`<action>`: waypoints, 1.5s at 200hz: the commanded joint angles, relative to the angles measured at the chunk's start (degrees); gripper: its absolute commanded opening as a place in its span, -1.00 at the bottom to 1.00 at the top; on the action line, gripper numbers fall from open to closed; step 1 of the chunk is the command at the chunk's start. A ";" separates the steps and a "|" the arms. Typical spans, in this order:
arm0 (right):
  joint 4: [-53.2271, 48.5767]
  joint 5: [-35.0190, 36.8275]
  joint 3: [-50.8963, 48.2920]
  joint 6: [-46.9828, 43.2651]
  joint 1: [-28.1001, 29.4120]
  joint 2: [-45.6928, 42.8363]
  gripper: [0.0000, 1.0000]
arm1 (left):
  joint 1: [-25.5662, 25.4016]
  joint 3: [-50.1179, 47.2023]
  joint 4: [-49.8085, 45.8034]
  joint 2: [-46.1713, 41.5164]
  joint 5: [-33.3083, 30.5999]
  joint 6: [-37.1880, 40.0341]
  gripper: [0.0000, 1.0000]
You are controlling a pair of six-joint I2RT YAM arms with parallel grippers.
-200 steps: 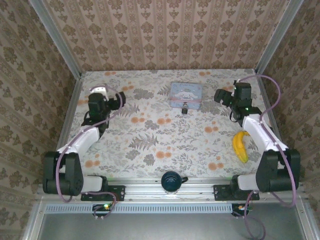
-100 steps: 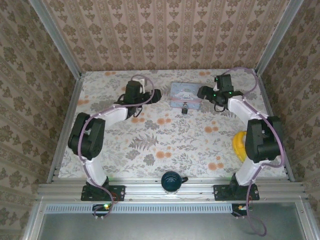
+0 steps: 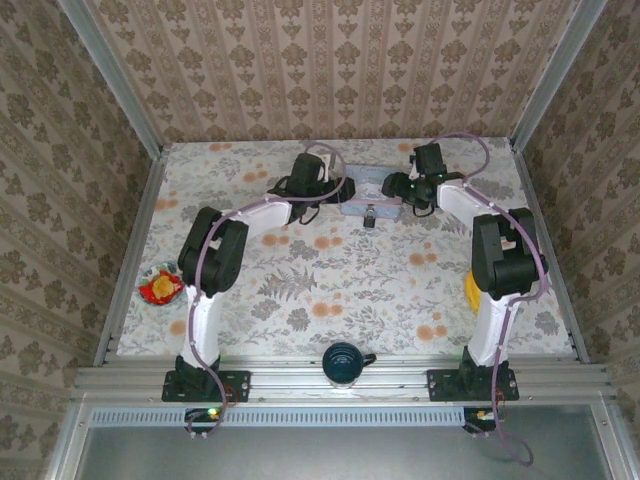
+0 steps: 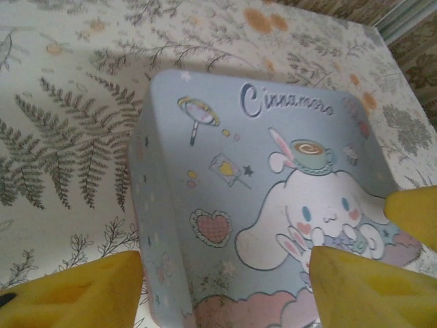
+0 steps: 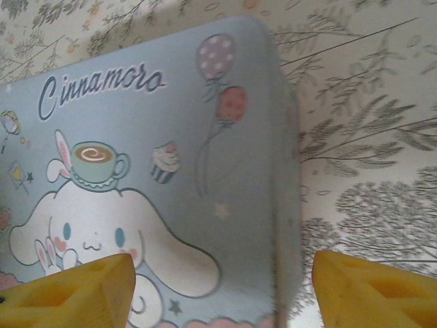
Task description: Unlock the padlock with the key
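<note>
padlock (image 3: 370, 216) sits at the near edge of the pale blue tin (image 3: 371, 195), seemingly touching | judged tiny, light, hard, slippery: pinch body sides, not thin shackle | left gripper (image 4: 222, 290) and right gripper (image 5: 222, 290) flank the tin, jaws spread

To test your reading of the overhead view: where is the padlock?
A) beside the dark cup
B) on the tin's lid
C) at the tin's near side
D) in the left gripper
C: the padlock sits at the near side of the tin, toward the arm bases.
</note>
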 commanded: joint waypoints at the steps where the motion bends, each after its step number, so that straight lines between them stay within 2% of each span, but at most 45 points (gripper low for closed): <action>1: -3.20 -2.54 2.80 -1.07 1.82 2.14 0.34 | -0.34 0.77 -3.16 1.23 0.09 0.98 0.21; 26: -4.47 -4.09 3.86 -2.07 3.81 3.26 0.22 | -0.39 -4.47 0.00 -0.94 -1.13 0.29 -0.02; 63: -5.41 -5.01 4.49 -2.65 7.24 4.00 0.19 | -0.69 -13.90 3.62 -6.76 -3.93 0.29 -0.24; 111: -7.16 -5.39 4.05 -1.24 12.92 2.95 0.15 | -2.65 -29.19 7.43 -18.07 -9.47 -1.32 -0.29; 175: -5.49 -5.75 0.35 3.45 22.21 0.35 0.13 | -9.79 -48.71 6.22 -37.17 -26.62 -5.09 -0.22; 219: -2.73 -3.80 -1.41 7.14 25.55 -0.34 0.13 | -8.62 -50.40 4.45 -39.62 -28.25 -2.83 -0.18; 252: -3.17 -0.91 -1.60 7.67 26.03 -0.82 0.14 | -7.57 -49.86 3.42 -40.31 -27.92 -0.99 -0.14; 300: -8.77 4.84 0.80 3.62 25.70 -2.16 0.41 | -6.24 -50.90 -0.10 -45.89 -27.55 1.21 0.10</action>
